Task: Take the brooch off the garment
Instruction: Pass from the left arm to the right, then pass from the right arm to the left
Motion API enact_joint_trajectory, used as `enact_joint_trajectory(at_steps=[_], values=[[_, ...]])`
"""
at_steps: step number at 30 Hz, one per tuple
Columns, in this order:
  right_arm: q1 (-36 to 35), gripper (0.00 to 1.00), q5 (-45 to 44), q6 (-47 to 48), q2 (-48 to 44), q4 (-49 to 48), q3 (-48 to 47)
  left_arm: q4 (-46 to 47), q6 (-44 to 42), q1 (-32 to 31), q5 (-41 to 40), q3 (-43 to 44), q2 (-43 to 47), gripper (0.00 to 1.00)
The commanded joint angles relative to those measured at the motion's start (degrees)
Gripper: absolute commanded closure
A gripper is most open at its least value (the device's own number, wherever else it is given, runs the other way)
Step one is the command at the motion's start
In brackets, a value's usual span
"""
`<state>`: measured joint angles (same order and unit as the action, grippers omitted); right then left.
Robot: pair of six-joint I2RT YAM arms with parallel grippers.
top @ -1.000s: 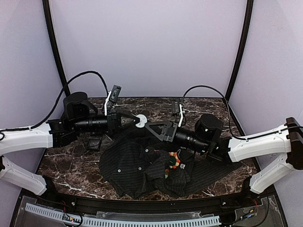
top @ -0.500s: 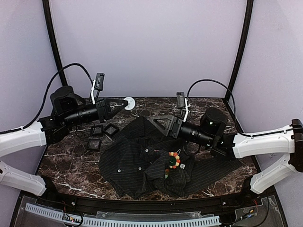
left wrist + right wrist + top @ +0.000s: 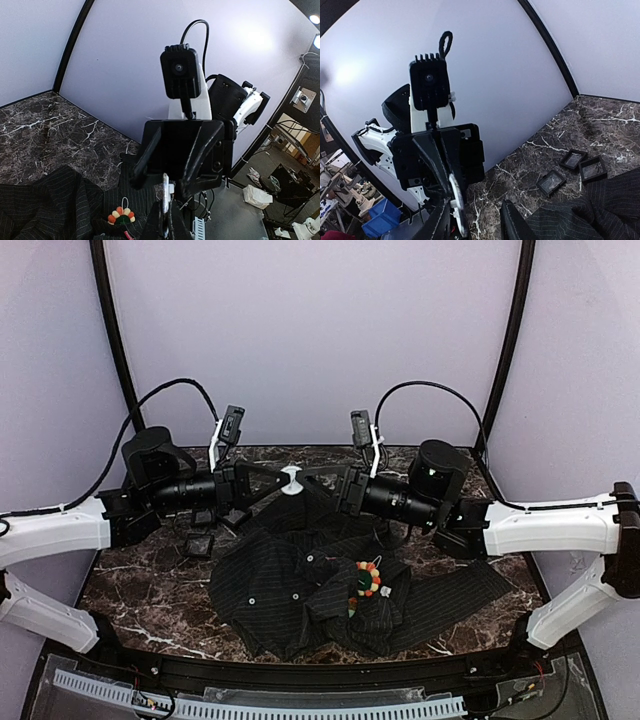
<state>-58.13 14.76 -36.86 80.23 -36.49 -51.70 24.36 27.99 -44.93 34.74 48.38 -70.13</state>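
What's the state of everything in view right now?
left claw: shut on the white disc
right claw: open, facing that disc
white disc: held off the table
brooch: on the shirt, not gripped
shirt: crumpled on the table
black boxes: on the table beside the shirt

The left hand (image 3: 165, 212) is cut off by the left wrist view's lower edge. There the brooch (image 3: 121, 215) is in plain sight on the garment (image 3: 55, 205). From above, the white disc (image 3: 291, 478) is too small to identify.

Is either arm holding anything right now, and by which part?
The left fingers pinch a white disc by its edge. The right fingers are open and hold nothing.
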Motion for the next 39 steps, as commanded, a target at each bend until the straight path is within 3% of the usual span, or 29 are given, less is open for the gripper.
enact_joint_trajectory(at_steps=[1, 5, 10, 12, 14, 15, 17, 19, 24, 29, 32, 35, 39], values=[[-0.29, 0.68, 3.06, -0.32, 1.41, -0.43, -0.59, 1.64, 0.07, -0.25, 1.17, 0.82, 0.46, 0.99], [-0.32, 0.78, 3.73, -1.84, 1.51, -3.04, 1.2, 1.3, -0.08, -0.25, 0.49, 0.7, 0.56, 0.99], [-0.17, 1.0, 4.1, -2.09, 1.46, -3.87, 1.71, 0.88, -0.29, -0.25, 1.2, 1.06, 0.08, 0.99], [0.09, 1.0, 4.26, -1.61, 0.98, -2.96, 1.5, -0.11, -0.7, -0.25, 1.66, 1.47, -0.14, 0.96], [0.87, 1.0, 4.33, -0.39, 0.09, 1.14, 0.81, -3.14, -2.43, -0.25, 1.81, 2.71, -0.09, 0.78], [1.53, 1.0, 4.57, 0.5, -0.42, 4.0, 0.24, -4.83, -3.39, -0.25, 1.6, 4.05, 0.04, 0.58], [3.22, 1.0, 7.24, 2.64, -1.12, 10.33, -1.36, -10.61, -6.74, -0.18, -0.36, 6.39, 0.57, 0.33], [4.89, 1.0, 10.6, 5.58, -1.64, 16.77, -3.37, -17.26, -10.49, -0.16, -3.7, 9.09, 0.98, 0.18], [8.72, 1.0, 22.28, 12.96, -2.42, 30.48, -7.68, -29.08, -17.06, -0.08, -6.51, 14.08, 0.72, 0.05], [10.04, 1.0, 32.56, 16.24, -2.09, 37.37, -9.86, -34.64, -18.98, -0.07, 7.68, 16.79, -4.21, 0.09], [10.05, 1.0, 35.07, 16.62, -2.26, 38.07, -9.91, -34.08, -18.03, -0.07, 14.48, 17.28, -6.61, 0.25], [10.05, 1.0, 36.05, 16.73, -2.14, 37.96, -9.94, -33.91, -17.84, -0.06, 16.3, 17.46, -7.32, 0.43], [10.05, 1.0, 36.85, 16.39, -1.91, 36.81, -10.04, -33.97, -17.84, -0.07, 16.5, 17.35, -7.54, 0.54]])
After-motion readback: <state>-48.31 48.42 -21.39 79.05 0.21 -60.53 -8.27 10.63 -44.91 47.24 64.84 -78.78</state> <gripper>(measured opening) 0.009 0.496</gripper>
